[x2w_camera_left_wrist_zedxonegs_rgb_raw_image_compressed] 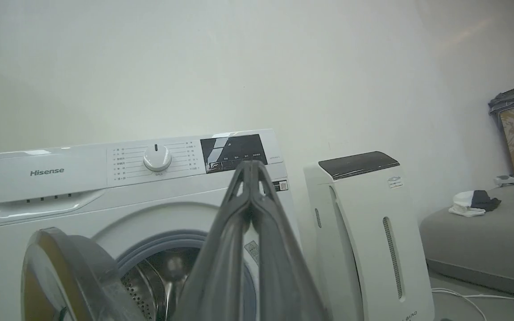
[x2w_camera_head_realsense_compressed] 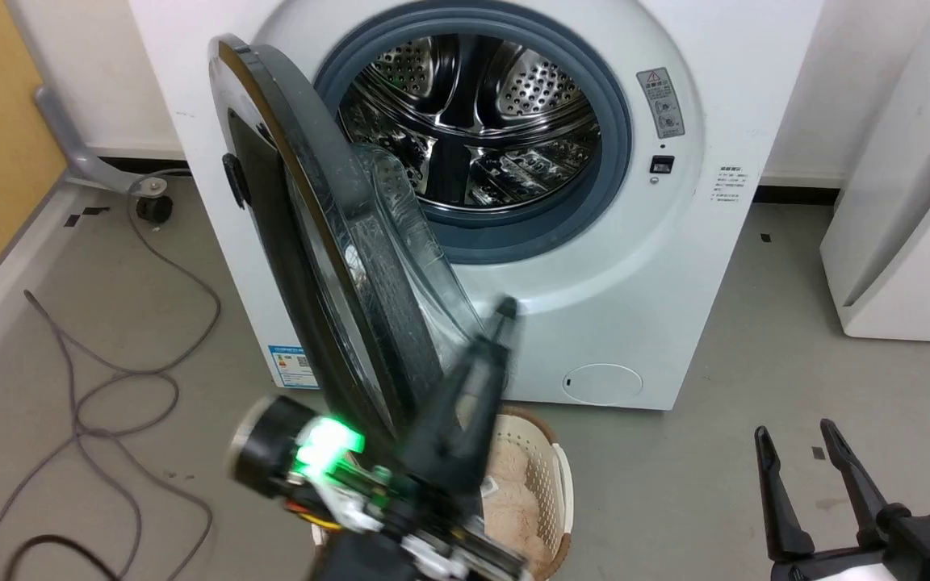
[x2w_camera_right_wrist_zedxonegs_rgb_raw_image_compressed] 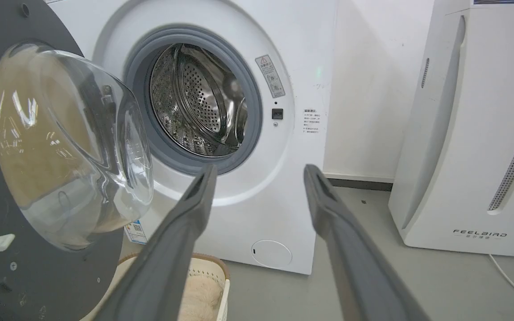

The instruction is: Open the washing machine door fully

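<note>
The white washing machine (x2w_camera_head_realsense_compressed: 675,242) stands ahead with its steel drum (x2w_camera_head_realsense_compressed: 473,113) exposed. The washing machine door (x2w_camera_head_realsense_compressed: 328,242), hinged on the left, is swung out and seen almost edge-on, its clear glass bowl (x2w_camera_head_realsense_compressed: 408,242) facing right. My left gripper (x2w_camera_head_realsense_compressed: 504,311) is shut and empty, blurred, with its tip just right of the bowl's lower edge; contact is unclear. In the left wrist view the left gripper (x2w_camera_left_wrist_zedxonegs_rgb_raw_image_compressed: 251,164) points up at the control panel. My right gripper (x2w_camera_head_realsense_compressed: 793,429) hangs open at the lower right, apart from the door (x2w_camera_right_wrist_zedxonegs_rgb_raw_image_compressed: 29,276). The right gripper (x2w_camera_right_wrist_zedxonegs_rgb_raw_image_compressed: 259,171) faces the machine (x2w_camera_right_wrist_zedxonegs_rgb_raw_image_compressed: 292,53).
A white laundry basket (x2w_camera_head_realsense_compressed: 542,476) with pale fabric sits on the floor under the door and my left arm. Grey cables (x2w_camera_head_realsense_compressed: 110,379) loop over the floor on the left. The white FEELBIRD appliance (x2w_camera_head_realsense_compressed: 909,202) stands to the machine's right. A grey cushioned surface (x2w_camera_left_wrist_zedxonegs_rgb_raw_image_compressed: 484,236) lies further right.
</note>
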